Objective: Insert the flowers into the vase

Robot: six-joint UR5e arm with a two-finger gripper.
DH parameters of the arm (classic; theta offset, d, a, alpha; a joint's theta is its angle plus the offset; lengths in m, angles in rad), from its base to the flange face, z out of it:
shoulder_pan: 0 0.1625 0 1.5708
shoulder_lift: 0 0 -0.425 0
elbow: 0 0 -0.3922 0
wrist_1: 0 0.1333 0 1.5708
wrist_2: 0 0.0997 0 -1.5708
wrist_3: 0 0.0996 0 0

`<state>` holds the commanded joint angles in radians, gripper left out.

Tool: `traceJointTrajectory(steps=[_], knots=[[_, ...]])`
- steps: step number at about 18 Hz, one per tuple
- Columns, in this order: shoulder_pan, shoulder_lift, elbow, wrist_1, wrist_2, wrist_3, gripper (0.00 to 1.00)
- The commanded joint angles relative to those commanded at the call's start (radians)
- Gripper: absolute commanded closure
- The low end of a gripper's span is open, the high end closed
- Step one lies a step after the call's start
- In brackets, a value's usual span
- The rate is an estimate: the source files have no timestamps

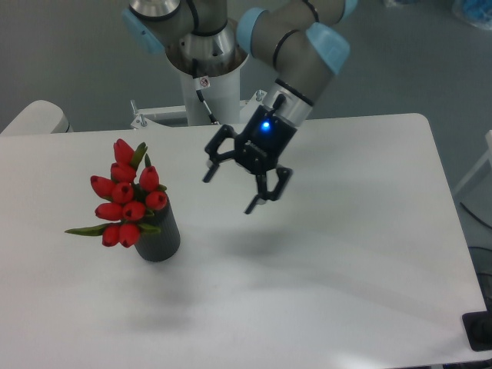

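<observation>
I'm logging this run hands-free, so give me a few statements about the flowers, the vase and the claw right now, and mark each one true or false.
1. The flowers stand in the vase. True.
2. The claw is shut on a stem. False: it is open and holds nothing.
3. The vase lies tipped on its side. False: it stands upright on the table.
4. The claw is to the right of the vase in the picture, apart from it. True.
5. The tulip blooms are red. True.
</observation>
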<state>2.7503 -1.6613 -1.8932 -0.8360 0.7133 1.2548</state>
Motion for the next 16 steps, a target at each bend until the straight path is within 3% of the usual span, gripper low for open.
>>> traceJointTrajectory(steps=[6,12,16], knots=[[0.109,0.012,0.083,0.000,0.061,0.015,0.00],[0.123,-0.003,0.177,-0.008,0.259,0.101,0.00],[0.101,-0.012,0.223,-0.054,0.428,0.201,0.00]])
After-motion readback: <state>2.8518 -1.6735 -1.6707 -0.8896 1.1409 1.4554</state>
